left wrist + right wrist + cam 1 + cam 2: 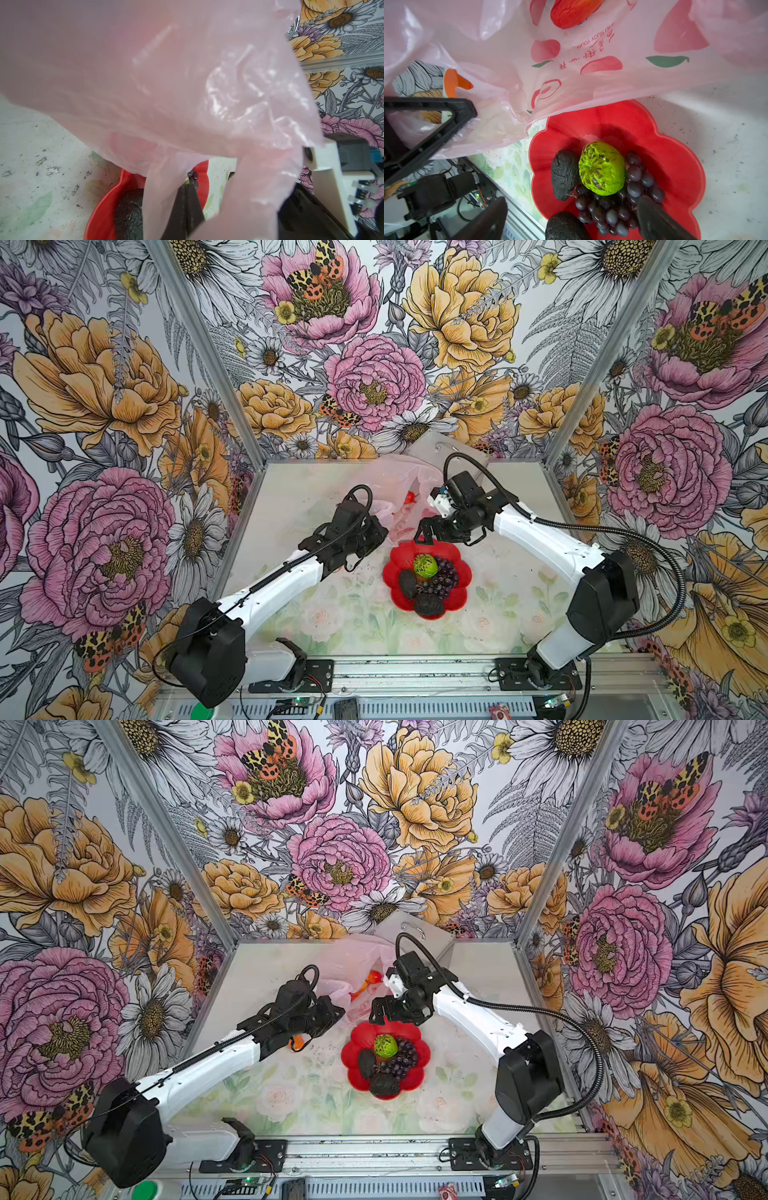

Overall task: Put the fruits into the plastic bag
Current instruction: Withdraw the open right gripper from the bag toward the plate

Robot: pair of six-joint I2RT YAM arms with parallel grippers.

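On red plate point(460, 600): your green lime point(425, 565), purple grapes point(445, 578), two black avocados point(408, 584).
plastic bag point(399, 485): translucent pink, fruit prints, just behind plate.
left gripper point(188, 199): clamped on plastic bag.
right gripper point(572, 205): spread wide, empty.

In both top views a pale, scuffed tabletop with a faded floral print point(332, 614) fills the lower centre. A red flower-shaped plate point(461, 597) sits mid-table. Just above it lies a crinkly translucent pink plastic bag point(399, 481), with a silver metal case point(419, 932) behind it at the table's upper edge.
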